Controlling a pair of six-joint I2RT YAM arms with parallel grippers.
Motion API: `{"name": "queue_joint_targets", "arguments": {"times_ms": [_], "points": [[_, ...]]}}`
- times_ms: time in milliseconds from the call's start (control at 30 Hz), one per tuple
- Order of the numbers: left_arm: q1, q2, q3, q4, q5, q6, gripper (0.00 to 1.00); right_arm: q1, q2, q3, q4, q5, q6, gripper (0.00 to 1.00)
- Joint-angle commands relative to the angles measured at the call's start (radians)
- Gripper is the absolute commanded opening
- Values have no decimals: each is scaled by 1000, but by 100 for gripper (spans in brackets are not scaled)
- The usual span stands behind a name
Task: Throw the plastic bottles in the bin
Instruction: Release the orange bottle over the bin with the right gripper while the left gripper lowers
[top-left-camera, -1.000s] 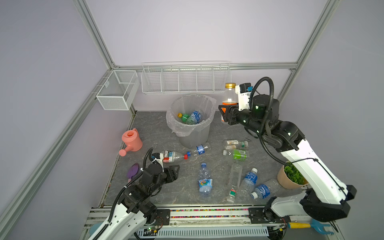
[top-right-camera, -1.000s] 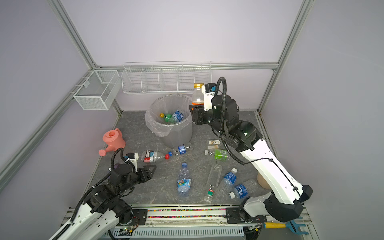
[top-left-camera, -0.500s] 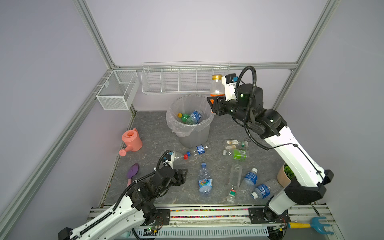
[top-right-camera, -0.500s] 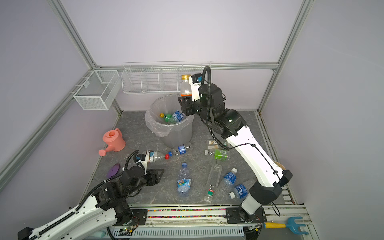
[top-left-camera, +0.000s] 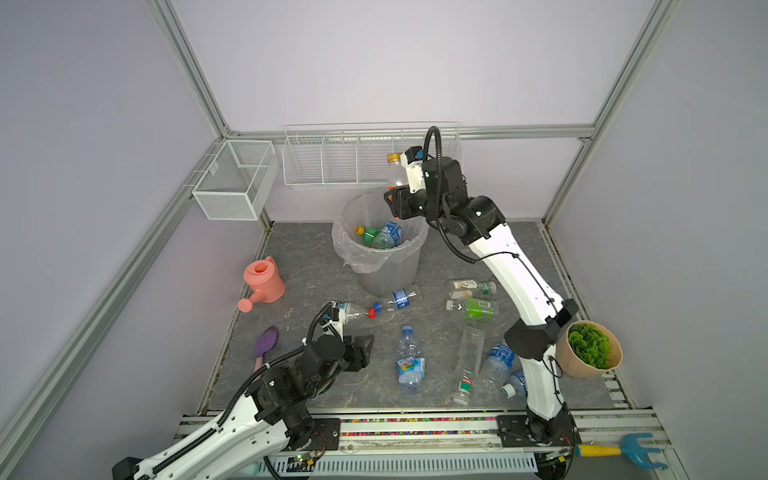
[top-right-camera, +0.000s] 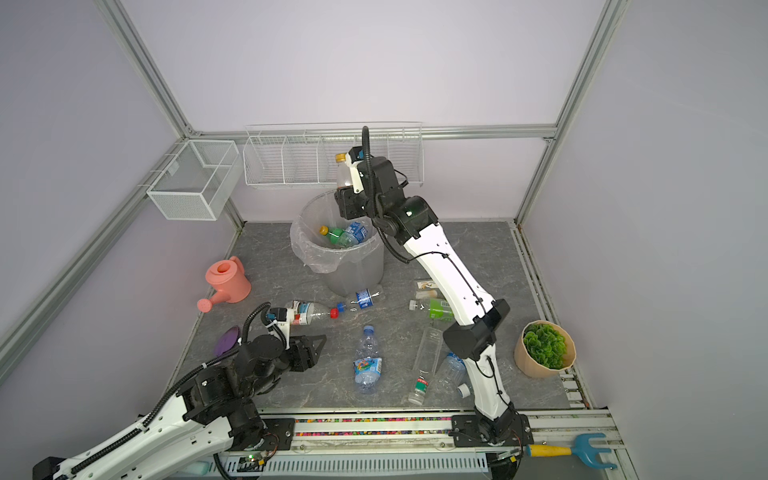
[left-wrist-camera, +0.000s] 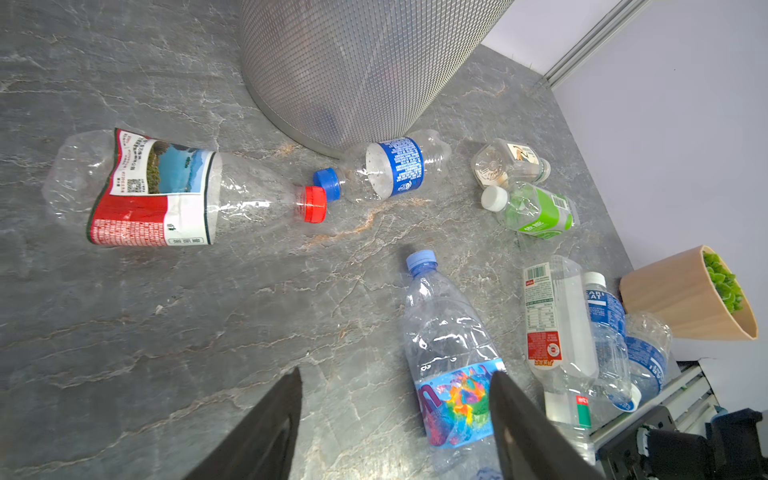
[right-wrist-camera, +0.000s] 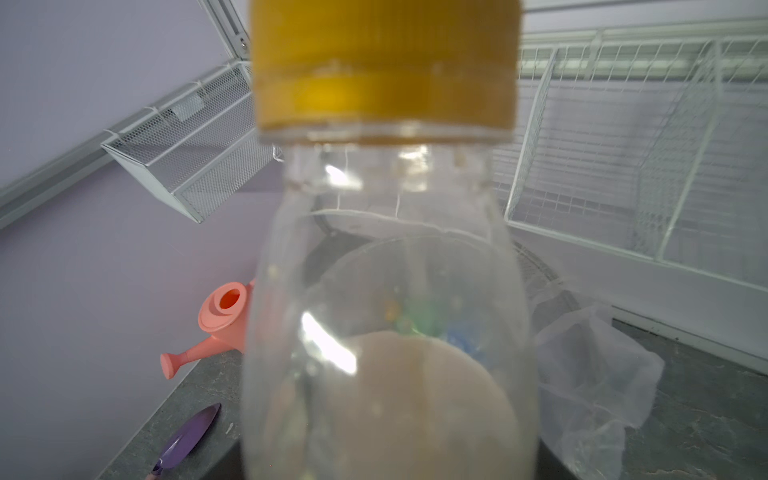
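Right wrist view: yellow-capped bottle (right-wrist-camera: 384, 257) upright in right gripper (top-left-camera: 393, 202) fingers, bin (top-left-camera: 388, 272) just below them.
Risk: fingers look near the rim, so a drop may clip it and bounce onto the counter (top-left-camera: 299, 249). Left gripper (left-wrist-camera: 395, 415) fingers wide, rainbow-label bottle (left-wrist-camera: 451, 353) beside one. Readable: only "EARI/EAT" on white-capped blue bottle (left-wrist-camera: 604, 307).

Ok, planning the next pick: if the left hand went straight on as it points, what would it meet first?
Most likely the rainbow-label bottle, around its pale blue cap; how high the left hand rides is unclear, so it might pass above.
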Motion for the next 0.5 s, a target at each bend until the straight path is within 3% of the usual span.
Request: {"name": "queue_joint_targets", "arguments": {"times_ms": [0,200,467], "points": [[-4,-23,35,-45,-34,-1,71,-39,49,54,-110,-95,45,87],[-6,-36,31,-50,-43,1,71,-40,-65,-104,-19,-104,54,91],[-5,-2,32,-23,-32,1,71,-37,-164,-156,1,-100,50,91]]}}
